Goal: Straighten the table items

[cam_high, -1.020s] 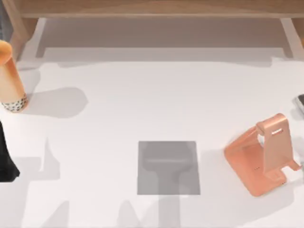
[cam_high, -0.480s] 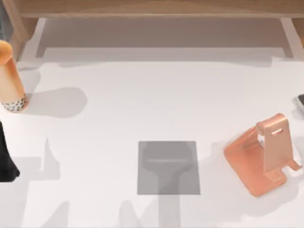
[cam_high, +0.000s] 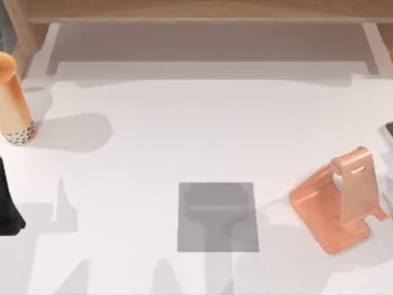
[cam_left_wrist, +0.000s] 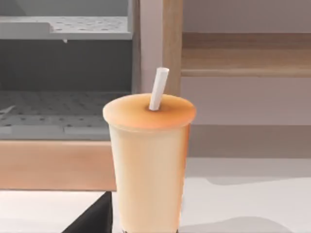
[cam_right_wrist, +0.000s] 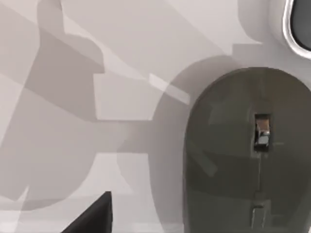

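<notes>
Gripper state cannot be told for either arm. Left arm (cam_high: pixel 7 209) shows as a dark mass at the table's left edge, nearest the viewer in the top view; its wrist camera faces the cup straight on. Right arm's wrist camera looks down on the mouse (cam_right_wrist: pixel 248 155), a dark-grey oval lying flat on the white table (cam_high: pixel 184 135), close beneath it.

Just beyond the mouse, a silver-edged corner of the smartphone (cam_right_wrist: pixel 299 26) lies near but apart from it; the same corner shows at the table's right edge (cam_high: pixel 389 130). Grey pad (cam_high: pixel 218 216) sits at centre front, unoccupied. Salmon stand (cam_high: pixel 338 200) stands to its right, nothing resting on it. Farthest off, the tall tan-orange cup (cam_high: pixel 13 101) stands upright at the far left, straw (cam_left_wrist: pixel 158 88) through its lid.

Judgement: both arms are on approach, nothing yet relocated. Next move calls for centring over the mouse's narrow flanks and a level descent; the cup needs a firm side grasp to stay upright.
</notes>
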Action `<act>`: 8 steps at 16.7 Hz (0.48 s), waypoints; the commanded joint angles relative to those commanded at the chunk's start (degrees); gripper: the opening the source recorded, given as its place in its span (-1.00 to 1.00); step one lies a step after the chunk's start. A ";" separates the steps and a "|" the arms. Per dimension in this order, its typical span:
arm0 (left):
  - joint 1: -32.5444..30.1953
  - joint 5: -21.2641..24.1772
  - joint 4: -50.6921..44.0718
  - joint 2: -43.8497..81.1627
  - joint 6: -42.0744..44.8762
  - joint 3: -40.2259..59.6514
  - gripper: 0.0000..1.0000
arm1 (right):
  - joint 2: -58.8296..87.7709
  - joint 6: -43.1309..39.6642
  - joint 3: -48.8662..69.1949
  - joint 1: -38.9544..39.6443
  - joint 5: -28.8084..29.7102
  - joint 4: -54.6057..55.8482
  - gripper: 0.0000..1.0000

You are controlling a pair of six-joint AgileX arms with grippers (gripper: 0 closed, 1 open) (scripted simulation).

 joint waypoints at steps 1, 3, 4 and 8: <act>0.00 0.00 0.00 0.00 0.00 0.00 1.00 | 0.95 0.02 -1.24 0.01 0.00 2.24 1.00; 0.00 0.00 0.00 0.00 0.00 0.00 1.00 | 2.35 0.05 -3.09 0.02 0.01 5.52 1.00; 0.00 0.00 0.00 0.00 0.00 0.00 1.00 | 2.76 0.06 -3.60 0.02 0.01 6.38 1.00; 0.00 0.00 0.00 0.00 0.00 0.00 1.00 | 2.92 0.06 -3.78 0.02 0.01 6.67 1.00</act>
